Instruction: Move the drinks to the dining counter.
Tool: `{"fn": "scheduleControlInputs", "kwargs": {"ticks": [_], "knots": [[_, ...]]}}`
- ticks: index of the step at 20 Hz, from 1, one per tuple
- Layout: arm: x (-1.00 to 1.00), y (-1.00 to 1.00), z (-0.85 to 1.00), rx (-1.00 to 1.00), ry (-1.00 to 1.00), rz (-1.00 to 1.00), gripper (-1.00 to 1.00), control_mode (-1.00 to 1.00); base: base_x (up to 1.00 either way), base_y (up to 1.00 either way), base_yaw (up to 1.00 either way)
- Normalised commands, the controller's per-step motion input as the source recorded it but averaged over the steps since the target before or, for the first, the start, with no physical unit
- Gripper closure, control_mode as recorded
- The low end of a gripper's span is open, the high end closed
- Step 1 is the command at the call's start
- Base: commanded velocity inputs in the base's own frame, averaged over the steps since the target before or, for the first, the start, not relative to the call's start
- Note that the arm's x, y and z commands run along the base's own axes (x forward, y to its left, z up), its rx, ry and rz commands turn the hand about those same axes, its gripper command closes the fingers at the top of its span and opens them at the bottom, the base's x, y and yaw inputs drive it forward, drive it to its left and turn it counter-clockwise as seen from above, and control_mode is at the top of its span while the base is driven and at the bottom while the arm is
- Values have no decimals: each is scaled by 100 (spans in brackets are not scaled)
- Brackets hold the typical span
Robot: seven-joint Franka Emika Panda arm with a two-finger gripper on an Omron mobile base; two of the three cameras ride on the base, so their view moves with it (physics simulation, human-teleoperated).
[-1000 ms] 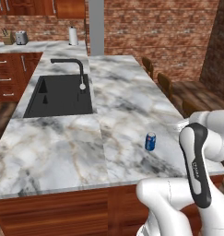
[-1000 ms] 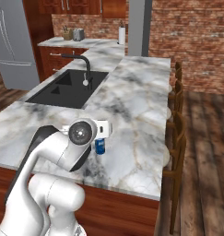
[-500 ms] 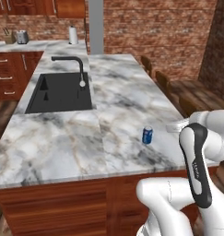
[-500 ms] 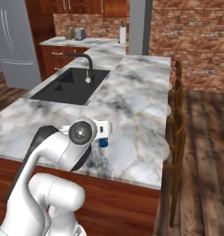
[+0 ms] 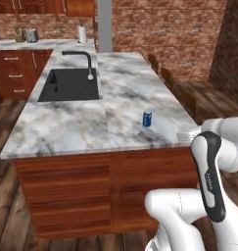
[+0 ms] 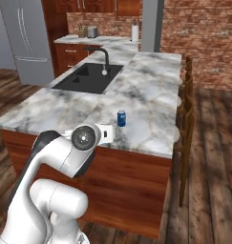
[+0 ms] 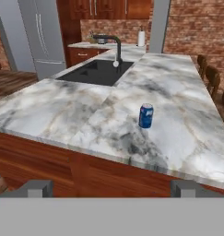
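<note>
Can [image 7: 146, 115], blue and white, stands upright on the dining counter [image 7: 58, 110], and we see it alone on the marble, well apart from the black sink [image 7: 97, 72] and the black faucet [image 7: 114, 46] further back. In the left base view the can [image 5: 147, 119] sits toward the near right part of the counter [image 5: 76, 122], not far from the front edge. In the right base view we find the can [image 6: 121, 118] just past the white hand. Gripper [image 7: 111, 188] is spread wide with nothing between its fingertips [image 7: 37, 188], hanging off the counter's near edge and looking across the top at the can. We note the wood base [image 5: 91, 191] under the marble, chairs [image 6: 185, 114] along the right side, a steel fridge [image 6: 26, 38] and a paper towel roll [image 6: 134, 32] on the back counter.
</note>
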Motion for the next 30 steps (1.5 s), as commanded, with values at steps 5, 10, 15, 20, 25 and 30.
{"fn": "scheduleControlInputs", "kwargs": {"ticks": [5, 10, 15, 20, 25, 30], "knots": [[0, 0, 0, 0, 0, 0, -100, 100, -62, 39, 21], [0, 0, 0, 0, 0, 0, -100, 100, -58, 73, 24], [0, 0, 0, 0, 0, 0, -100, 100, -53, 82, 20], [0, 0, 0, 0, 0, 0, -100, 100, -35, 91, 14], [0, 0, 0, 0, 0, 0, -100, 100, -31, 94, 11], [0, 0, 0, 0, 0, 0, -100, 100, -31, 91, 9]]}}
